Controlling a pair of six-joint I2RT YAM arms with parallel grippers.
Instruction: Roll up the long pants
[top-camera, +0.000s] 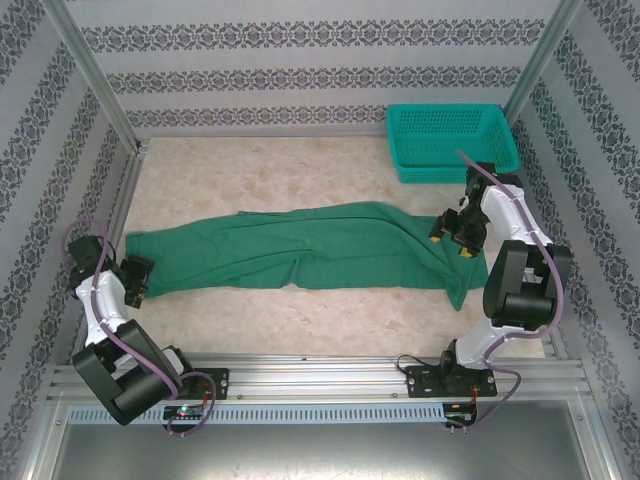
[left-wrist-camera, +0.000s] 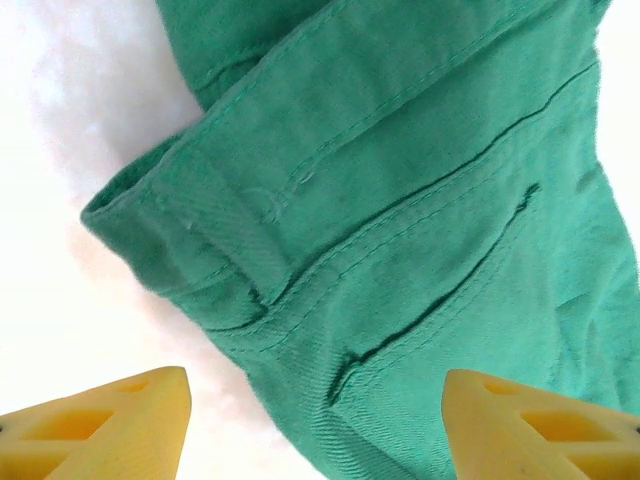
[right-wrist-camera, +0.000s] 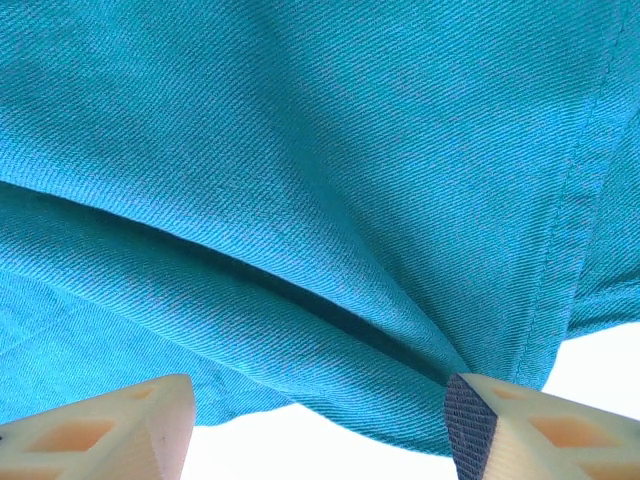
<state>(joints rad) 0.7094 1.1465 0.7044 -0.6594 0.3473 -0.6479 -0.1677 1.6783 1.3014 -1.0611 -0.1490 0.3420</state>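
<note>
1. Nearest, the left gripper (top-camera: 135, 275) is seen at the waistband end, its yellow wedge-shaped fingers (left-wrist-camera: 120, 420) spread apart with nothing clamped.
2. Across the pale marbled table (top-camera: 300, 320), the long pants (top-camera: 300, 245) are laid flat lengthwise, in green twill with stitched seams.
3. Over the leg end, the right gripper (top-camera: 452, 235) is held spread, with nothing gripped.
4. Farthest, a rectangular teal mesh basket (top-camera: 450, 140) is set in the right corner.

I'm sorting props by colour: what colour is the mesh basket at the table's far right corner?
The basket is teal; the top external view shows it best.
</note>
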